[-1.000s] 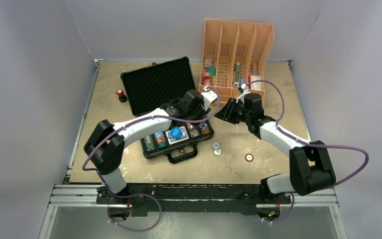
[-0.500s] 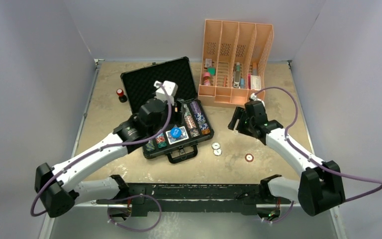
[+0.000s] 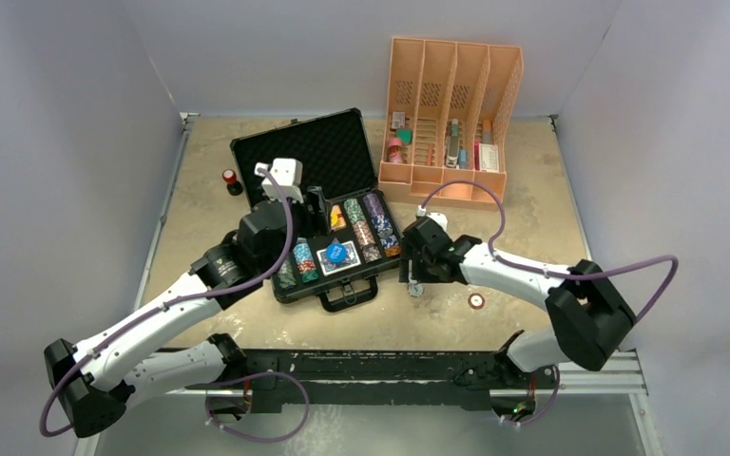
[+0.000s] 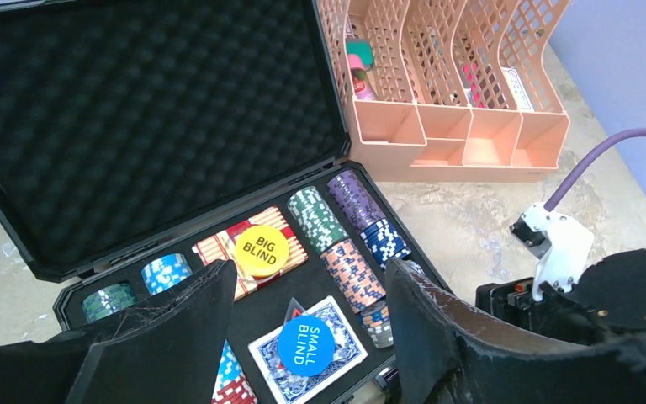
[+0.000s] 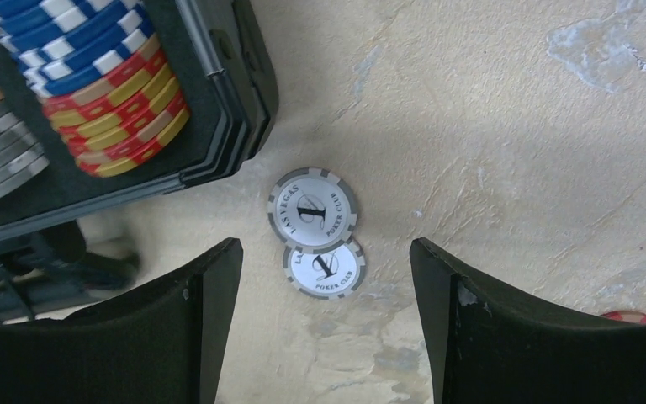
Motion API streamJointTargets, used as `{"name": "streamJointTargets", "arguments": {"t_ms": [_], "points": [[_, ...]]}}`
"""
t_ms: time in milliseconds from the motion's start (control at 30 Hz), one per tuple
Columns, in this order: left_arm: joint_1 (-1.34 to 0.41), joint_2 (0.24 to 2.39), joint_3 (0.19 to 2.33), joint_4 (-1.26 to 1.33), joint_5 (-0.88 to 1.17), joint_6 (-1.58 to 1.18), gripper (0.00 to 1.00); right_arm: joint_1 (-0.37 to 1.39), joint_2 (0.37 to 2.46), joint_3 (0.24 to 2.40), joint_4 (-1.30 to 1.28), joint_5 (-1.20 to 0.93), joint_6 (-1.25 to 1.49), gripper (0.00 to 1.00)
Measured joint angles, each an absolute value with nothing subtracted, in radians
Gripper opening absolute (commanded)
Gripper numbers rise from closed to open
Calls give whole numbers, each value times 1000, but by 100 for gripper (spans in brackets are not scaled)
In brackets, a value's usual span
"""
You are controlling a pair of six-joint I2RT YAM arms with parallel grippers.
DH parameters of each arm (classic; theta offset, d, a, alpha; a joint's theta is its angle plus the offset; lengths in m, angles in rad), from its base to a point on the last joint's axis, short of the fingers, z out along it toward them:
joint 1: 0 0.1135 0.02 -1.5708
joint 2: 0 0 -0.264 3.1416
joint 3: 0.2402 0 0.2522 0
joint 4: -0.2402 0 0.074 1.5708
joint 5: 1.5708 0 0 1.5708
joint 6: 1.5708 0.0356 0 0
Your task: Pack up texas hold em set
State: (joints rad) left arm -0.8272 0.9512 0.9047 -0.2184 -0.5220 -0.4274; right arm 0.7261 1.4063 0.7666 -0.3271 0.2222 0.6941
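Below, right gripper point(image 5: 323, 252), jaws apart, straddles two touching loose chips point(image 5: 313, 210), briefcase point(image 5: 244, 93) just outside one jaw; left gripper point(image 4: 309, 271), jaws apart, holds nothing above it. Closing may catch one chip and skid the other away.

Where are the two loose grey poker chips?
Right wrist view: the grey chips lie touching on the table, beside the near right corner of the briefcase, below the open right gripper.
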Motion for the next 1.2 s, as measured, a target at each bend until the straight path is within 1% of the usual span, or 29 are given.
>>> {"name": "streamJointTargets", "arguments": {"t_ms": [233, 333, 467, 567, 633, 867, 1200], "points": [[-827, 949, 903, -219, -532, -434, 65, 739, 1488, 791, -330, 273, 696, 72], [-828, 949, 903, -219, -533, -435, 65, 739, 1518, 797, -318, 273, 684, 67], [-828, 949, 903, -220, -535, -435, 66, 739, 1534, 809, -301, 271, 664, 58], [-828, 950, 903, -220, -537, -435, 66, 739, 1539, 812, -295, 270, 653, 47], [-828, 951, 903, -220, -540, -435, 66, 739, 1544, 815, -296, 271, 649, 43], [-833, 958, 903, -227, -548, -435, 66, 739, 1538, 819, -319, 266, 653, 42], [-833, 970, 903, -228, -555, -435, 66, 739, 1474, 819, -368, 228, 651, 43]]}}
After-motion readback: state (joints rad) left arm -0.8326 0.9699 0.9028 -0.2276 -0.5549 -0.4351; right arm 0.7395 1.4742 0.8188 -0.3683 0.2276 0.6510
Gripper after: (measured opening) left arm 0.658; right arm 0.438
